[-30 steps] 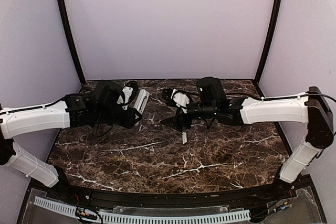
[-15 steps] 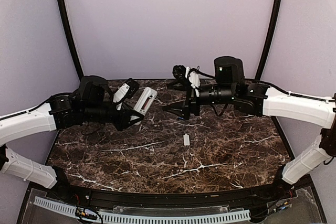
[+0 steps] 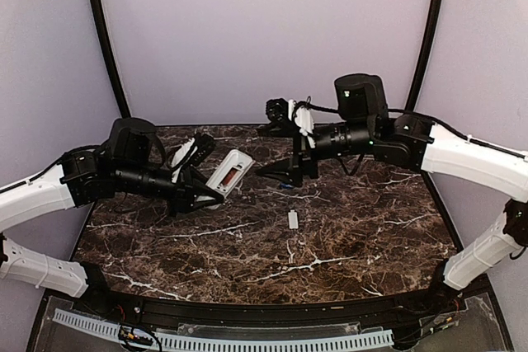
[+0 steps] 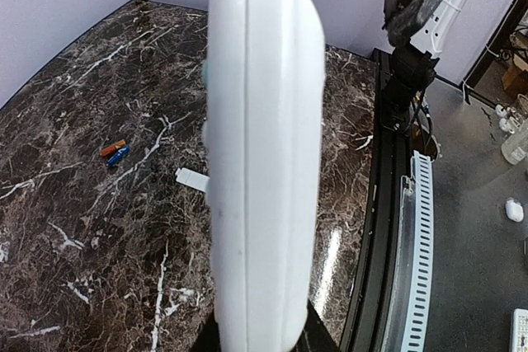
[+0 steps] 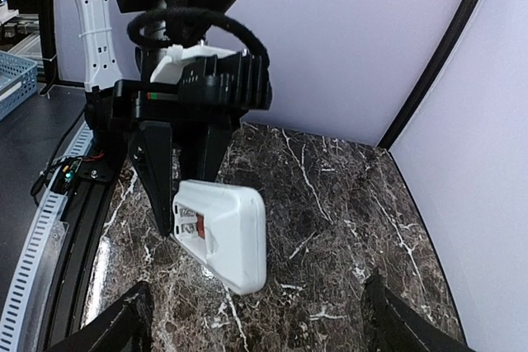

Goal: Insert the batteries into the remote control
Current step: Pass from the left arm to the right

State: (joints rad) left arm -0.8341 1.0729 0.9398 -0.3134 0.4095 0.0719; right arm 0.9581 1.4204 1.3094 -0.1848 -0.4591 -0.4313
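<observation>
My left gripper (image 3: 206,195) is shut on the white remote control (image 3: 229,172) and holds it tilted above the table. In the left wrist view the remote's plain edge (image 4: 260,146) fills the middle. The right wrist view shows its back (image 5: 227,232) with the open battery bay, pinched by the left fingers (image 5: 161,179). The orange-red battery (image 4: 111,147) and the blue battery (image 4: 119,156) lie side by side on the table. My right gripper (image 3: 276,174) is open and empty, raised, facing the remote from a short way off; it also shows in the right wrist view (image 5: 256,327).
A small white battery cover (image 3: 292,219) lies flat on the dark marble table (image 3: 346,245), also seen in the left wrist view (image 4: 193,178). Purple walls and black posts close in the back and sides. A slotted white rail (image 3: 223,340) runs along the near edge.
My right gripper has risen higher and drawn back, still open. My left arm has raised and tilted the remote, with the bay turned toward the right gripper.
</observation>
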